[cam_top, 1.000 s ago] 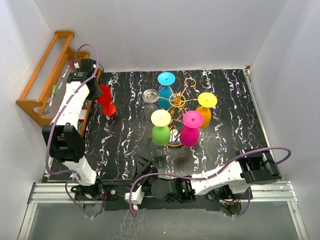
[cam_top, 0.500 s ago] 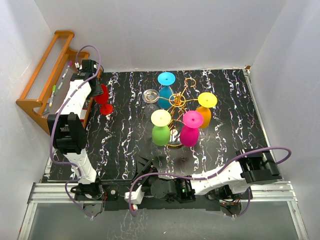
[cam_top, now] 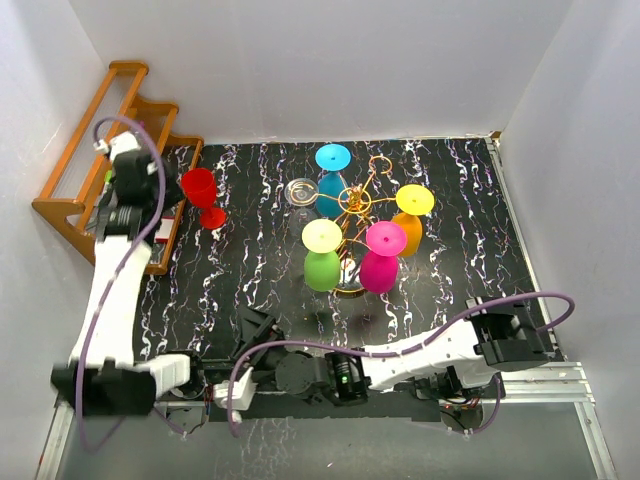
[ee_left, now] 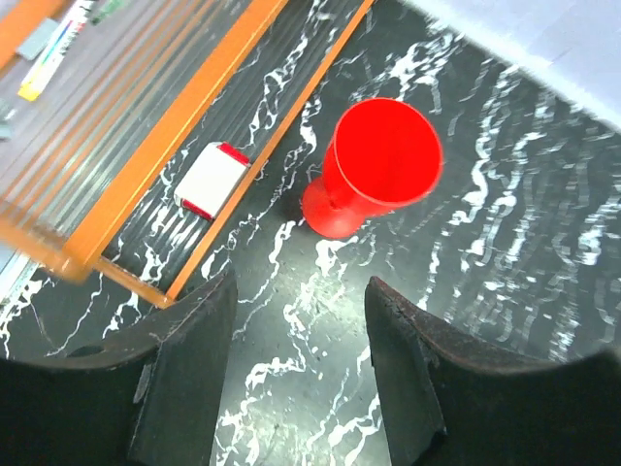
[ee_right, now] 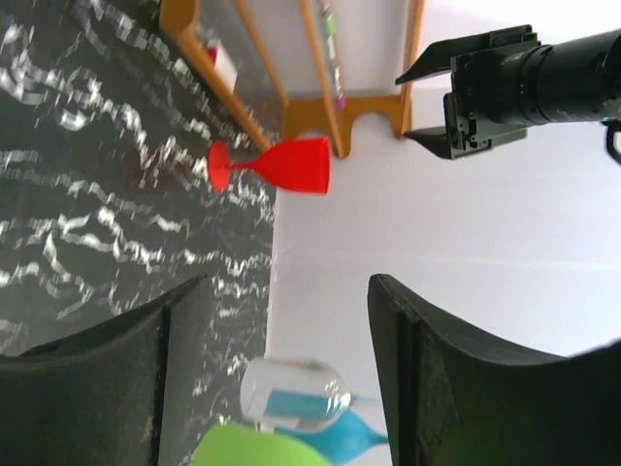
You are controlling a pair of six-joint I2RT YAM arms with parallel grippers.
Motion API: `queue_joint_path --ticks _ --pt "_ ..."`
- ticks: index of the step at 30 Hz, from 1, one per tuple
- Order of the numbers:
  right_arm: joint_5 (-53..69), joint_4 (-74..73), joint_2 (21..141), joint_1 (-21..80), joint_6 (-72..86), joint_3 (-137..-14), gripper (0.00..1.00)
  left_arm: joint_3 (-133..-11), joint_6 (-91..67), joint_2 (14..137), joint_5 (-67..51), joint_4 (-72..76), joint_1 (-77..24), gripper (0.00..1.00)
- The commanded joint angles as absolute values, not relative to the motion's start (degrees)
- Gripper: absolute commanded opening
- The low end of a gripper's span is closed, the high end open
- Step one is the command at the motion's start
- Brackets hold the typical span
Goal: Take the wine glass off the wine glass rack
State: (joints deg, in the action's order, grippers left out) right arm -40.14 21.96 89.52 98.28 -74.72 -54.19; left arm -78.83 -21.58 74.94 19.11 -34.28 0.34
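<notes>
Looks close to done for one red wine glass (ee_left: 374, 170): upright on the table (cam_top: 455, 210), just beside the orange shelf (cam_top: 126, 70) and well apart from the wine glass rack (cam_top: 352, 205). Above it with the left gripper (ee_left: 301, 291) spread open and empty (nothing between the fingers). Likewise wide open and holding nothing at the right gripper (ee_right: 288, 286). Left to do, perhaps: the coloured glasses hanging on the rack

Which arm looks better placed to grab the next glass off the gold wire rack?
Probably the right: the right claw, open, hangs high in front of the gold wire rack, near the green plastic glass. The left claw, also open, hangs far off beside the orange wooden shelf, near the red plastic glass.
</notes>
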Motion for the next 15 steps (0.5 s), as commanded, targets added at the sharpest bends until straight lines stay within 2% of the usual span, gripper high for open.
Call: queue_joint_path --ticks 1,5,8,15 --pt "-36.87 24.31 92.26 109.4 -74.97 -66.0 0.64 -66.99 -22.81 57.69 17.06 -26.51 0.75 0.54" --pt "-35.84 23.51 94.99 103.26 -75.69 -77.43 0.55 -57.89 -23.74 47.83 19.5 -24.41 0.74 0.54" --pt "-35.33 23.51 95.59 97.56 -75.61 -84.9 0.53 -53.91 -24.01 43.44 22.22 -24.77 0.79 0.54" --pt "-35.07 23.96 93.1 85.9 -75.63 -87.63 0.53 -51.07 -23.73 40.45 26.04 -24.89 0.75 0.55"
